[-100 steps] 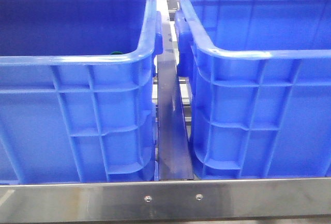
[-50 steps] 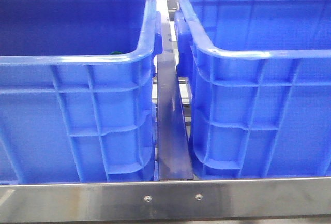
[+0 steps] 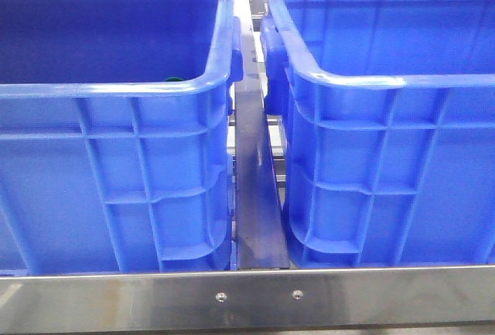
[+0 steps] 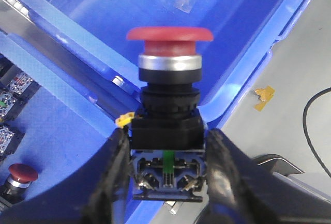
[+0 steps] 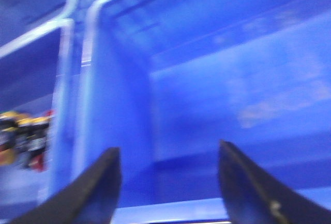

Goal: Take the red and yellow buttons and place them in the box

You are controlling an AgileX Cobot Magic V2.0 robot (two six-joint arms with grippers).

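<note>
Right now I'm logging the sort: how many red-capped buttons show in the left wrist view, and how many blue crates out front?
Red-capped buttons: 2 (one held, one lying in a crate)
Blue crates: 2 (left, right)
Total: 4

Glossy blue plastic on the left crate [image 3: 116, 180], ribbed walls catching soft highlights, and the right crate [image 3: 387, 180] at 3 o'clock from it shines the same. Brushed metal rail [image 3: 247, 298] at 6 o'clock, dull sheen, two screws. The left hand [image 4: 166, 154] has matt black fingers [image 4: 111, 177]. The red button [image 4: 169, 35] has a smooth satin cap, polished silvery collar, black plastic body. Grey counter [image 4: 300, 79] looks matt.
</note>
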